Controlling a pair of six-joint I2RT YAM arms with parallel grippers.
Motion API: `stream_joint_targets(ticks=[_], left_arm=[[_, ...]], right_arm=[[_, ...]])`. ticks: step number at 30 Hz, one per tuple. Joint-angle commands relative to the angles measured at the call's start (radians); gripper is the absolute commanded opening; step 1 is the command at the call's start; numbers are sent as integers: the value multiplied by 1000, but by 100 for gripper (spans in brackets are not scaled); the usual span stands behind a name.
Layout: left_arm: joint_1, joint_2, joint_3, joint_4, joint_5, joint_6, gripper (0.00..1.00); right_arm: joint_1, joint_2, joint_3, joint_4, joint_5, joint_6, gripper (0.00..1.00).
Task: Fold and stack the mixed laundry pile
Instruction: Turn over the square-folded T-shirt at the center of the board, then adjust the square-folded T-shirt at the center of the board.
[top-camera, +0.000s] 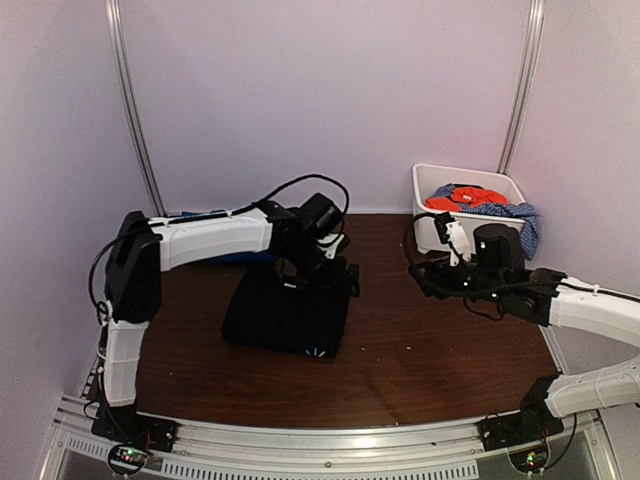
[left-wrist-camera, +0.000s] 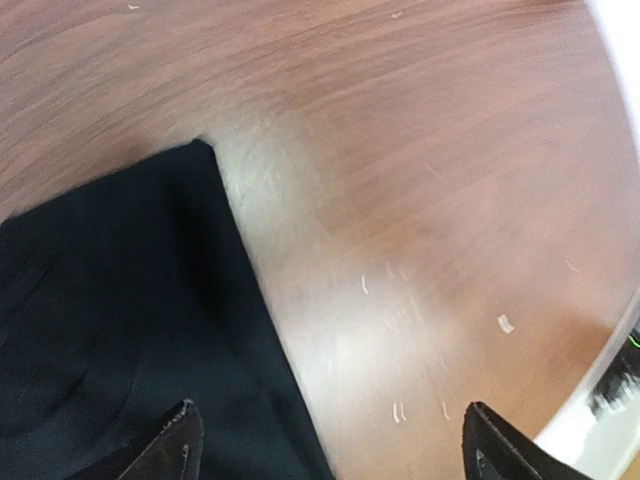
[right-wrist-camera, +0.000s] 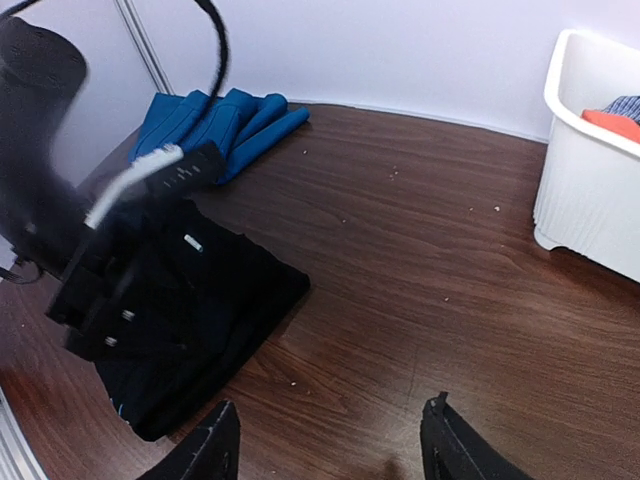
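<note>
Black fingertips (left-wrist-camera: 180, 445) of the left claw (left-wrist-camera: 330, 445) stand wide apart with nothing between them, one over the folded black garment (left-wrist-camera: 110, 310), the other over bare table (left-wrist-camera: 420, 180). The view is blurred, but they seem to hover rather than touch. The right claw (right-wrist-camera: 330, 450) hangs parted and empty above the wood, near the white tub (right-wrist-camera: 590, 200). The orange-red garment (top-camera: 465, 197) and the blue-white speckled garment (top-camera: 515, 215) lie in the tub, the speckled one spilling over its rim. The royal-blue garment (right-wrist-camera: 215, 125) lies at the table's far left, beyond the black one.
</note>
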Motion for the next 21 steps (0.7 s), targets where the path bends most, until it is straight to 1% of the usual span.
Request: stream_joint_targets(ticks=[1, 4, 5, 7, 14, 17, 21], left_arm=[[149, -332, -321, 280, 95, 33, 91], [247, -464, -500, 326, 87, 55, 90], [274, -486, -534, 325, 86, 66, 90], [307, -517, -593, 315, 64, 86, 90], [377, -564, -724, 314, -23, 116, 89], [404, -569, -759, 329, -26, 116, 89], [419, -579, -784, 330, -47, 124, 89]], right_arm=[[-8, 149, 60, 64, -127, 90, 60], [-6, 309, 124, 136, -207, 137, 54], [-7, 383, 152, 148, -216, 148, 52], [-7, 481, 229, 168, -243, 171, 50], [-6, 766, 447, 183, -360, 208, 47], [-6, 858, 517, 203, -390, 237, 45], [-3, 933, 575, 202, -411, 264, 44]])
